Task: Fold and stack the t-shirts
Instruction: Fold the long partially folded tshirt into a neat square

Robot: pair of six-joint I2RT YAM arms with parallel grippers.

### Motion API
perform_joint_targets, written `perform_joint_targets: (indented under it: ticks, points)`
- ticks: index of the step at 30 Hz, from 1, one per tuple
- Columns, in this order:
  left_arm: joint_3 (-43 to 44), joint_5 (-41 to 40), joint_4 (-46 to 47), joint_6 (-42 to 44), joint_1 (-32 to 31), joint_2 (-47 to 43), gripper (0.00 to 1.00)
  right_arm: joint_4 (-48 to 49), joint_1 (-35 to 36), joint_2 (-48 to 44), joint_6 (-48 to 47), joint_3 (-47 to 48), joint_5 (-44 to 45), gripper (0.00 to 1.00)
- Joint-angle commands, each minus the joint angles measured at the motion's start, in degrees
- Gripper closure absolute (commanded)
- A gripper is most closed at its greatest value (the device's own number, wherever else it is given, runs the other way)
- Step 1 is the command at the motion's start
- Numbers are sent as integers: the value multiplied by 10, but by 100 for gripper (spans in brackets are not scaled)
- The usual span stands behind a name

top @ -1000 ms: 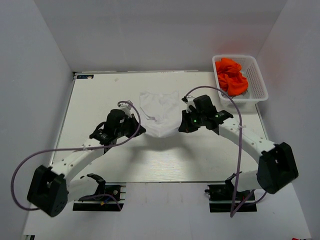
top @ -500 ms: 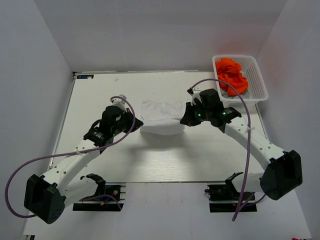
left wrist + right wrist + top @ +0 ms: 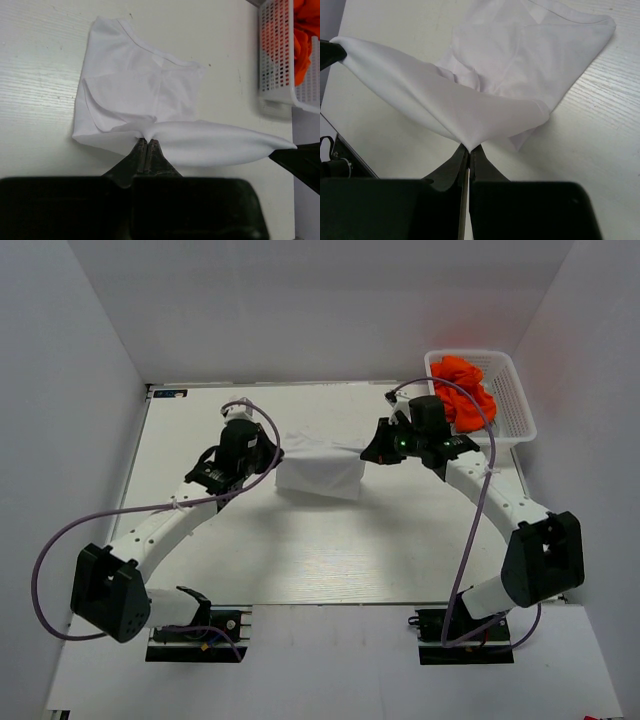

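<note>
Left gripper point(image 3: 275, 451): clenched on the left corner of the white shirt point(image 3: 320, 472). The left wrist view shows the jaws pressed together with cloth bunched at the tips point(image 3: 146, 142).

Since a second ago, both arms have carried the near hem from about the middle of the top frame to a little above it. The shirt has gone from a long spread to a short block at centre. The held edge runs taut between the two grippers and hangs above the lower layer, not laid down yet. In the left wrist view the collar end point(image 3: 135, 90) lies flat on the table point(image 3: 300, 560), with one sleeve tucked under.

Right gripper point(image 3: 368, 452): clenched on the right corner, with cloth pinched at the tips point(image 3: 469, 149).

My read is that you're mid-way through the bottom-to-top fold. What's left is to lower the hem onto the collar end, keeping both corners level, and then release. If the tension is uneven, the top layer will skew.

The orange shirts point(image 3: 463, 392) sit crumpled in the basket point(image 3: 515, 400) at upper right, untouched. Most of the task is still ahead.
</note>
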Motion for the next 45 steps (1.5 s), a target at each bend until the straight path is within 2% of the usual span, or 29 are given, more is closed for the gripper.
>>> perform_joint_targets:
  ticks: [1,8,13,20,24,27,28,29,30,31,32,33,36,41,43,45]
  points:
    - [46,-57,1,8,10,23,100,19,-16,23,-1,31,-33,100]
    - [107,-103,1,13,10,93,100,27,-48,88,12,67,-91,100]
    - [164,-108,1,30,15,191,100,45,-72,132,21,90,-114,100]
    - [305,-97,3,49,40,331,100,45,-97,242,20,167,-122,100]
    - [387,-84,-28,49,51,421,97,37,-101,321,21,225,-121,100]
    - [421,-57,-16,56,58,474,89,39,-108,367,40,261,-100,100]
    - [427,-44,4,62,58,484,76,46,-111,376,47,282,-92,97]
    - [434,-44,16,68,63,499,66,51,-111,390,47,289,-92,82]
    - [434,-36,26,78,63,505,50,54,-112,398,50,297,-90,69]
    - [445,-29,35,87,63,512,28,52,-114,418,54,306,-93,49]
    - [453,-22,35,92,63,518,0,51,-114,426,54,337,-95,28]
    - [461,-16,35,103,63,526,0,48,-115,430,52,343,-96,10]
    - [466,-4,41,121,68,519,0,42,-109,422,44,353,-83,9]
    - [406,36,80,126,62,461,0,67,-100,340,40,274,-73,9]
    - [374,49,91,126,52,448,0,82,-94,319,40,235,-95,9]
    - [350,81,113,126,52,442,0,126,-79,306,56,209,-104,9]
